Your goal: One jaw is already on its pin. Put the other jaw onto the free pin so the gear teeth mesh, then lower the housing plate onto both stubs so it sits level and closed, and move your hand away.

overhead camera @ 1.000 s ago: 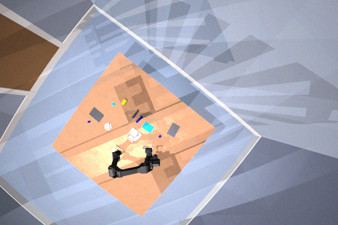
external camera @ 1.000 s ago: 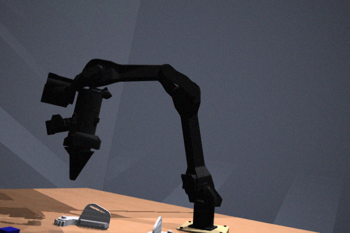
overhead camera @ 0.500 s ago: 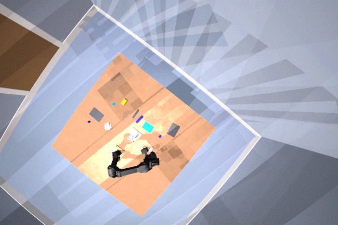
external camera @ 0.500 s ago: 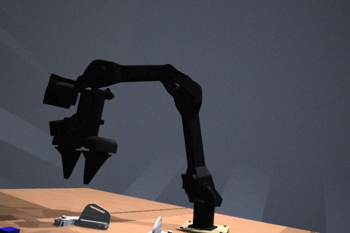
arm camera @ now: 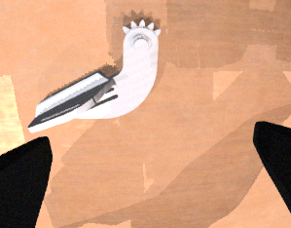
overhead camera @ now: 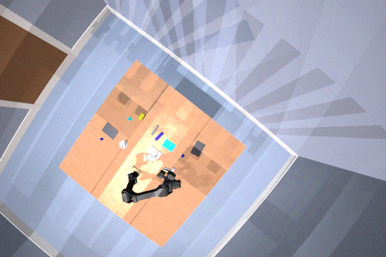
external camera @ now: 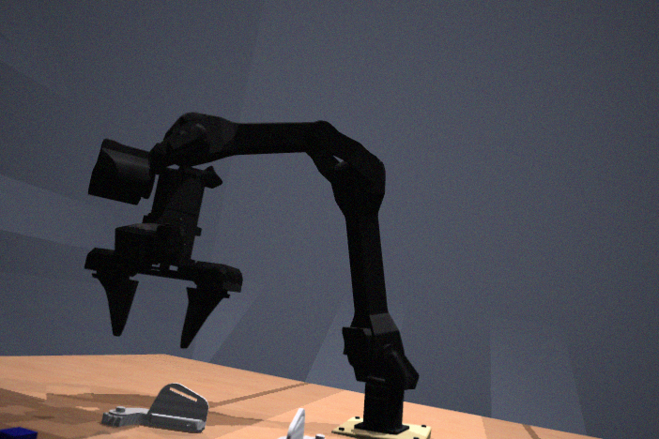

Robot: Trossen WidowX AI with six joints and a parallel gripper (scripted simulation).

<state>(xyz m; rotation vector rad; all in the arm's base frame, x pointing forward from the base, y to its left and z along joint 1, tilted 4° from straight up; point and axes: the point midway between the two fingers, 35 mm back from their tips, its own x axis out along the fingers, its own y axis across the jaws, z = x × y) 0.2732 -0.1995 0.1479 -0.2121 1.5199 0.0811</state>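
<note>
Seen from above, from left to right, a small dark blue piece point(overhead camera: 101, 139) lies far up and left of the gripper point(overhead camera: 166, 174) point(external camera: 150, 340) point(arm camera: 151, 133), near a grey plate point(overhead camera: 110, 130). Next comes a white angular part point(overhead camera: 123, 144), nearer the gripper, then a small cyan square point(overhead camera: 130, 118) and a yellow block point(overhead camera: 141, 116), both well up and left of it. The cream base plate point(overhead camera: 136, 169) point(external camera: 421, 430) under the arm's foot is well to the gripper's left. A white assembly point(overhead camera: 153, 154) lies up and slightly left of the gripper; its pins and any jaw on them are too small to make out. Farther up are a grey bar point(overhead camera: 154, 129) and a blue bar point(overhead camera: 159, 136).

The gripper is wide open with nothing between its fingers, which point down and are raised above the table point(overhead camera: 108, 169) point(external camera: 263, 386) point(arm camera: 207, 97). Below it, apart from the fingers, the loose white jaw point(overhead camera: 166, 169) point(external camera: 177, 420) point(arm camera: 141, 73) lies on the table, off the pin; the wrist view shows its toothed end uppermost. A cyan rectangle point(overhead camera: 168, 145) lies farther up. To the gripper's upper right are a small blue block point(overhead camera: 182, 155) point(external camera: 15, 433) and a dark grey plate point(overhead camera: 198, 148).
</note>
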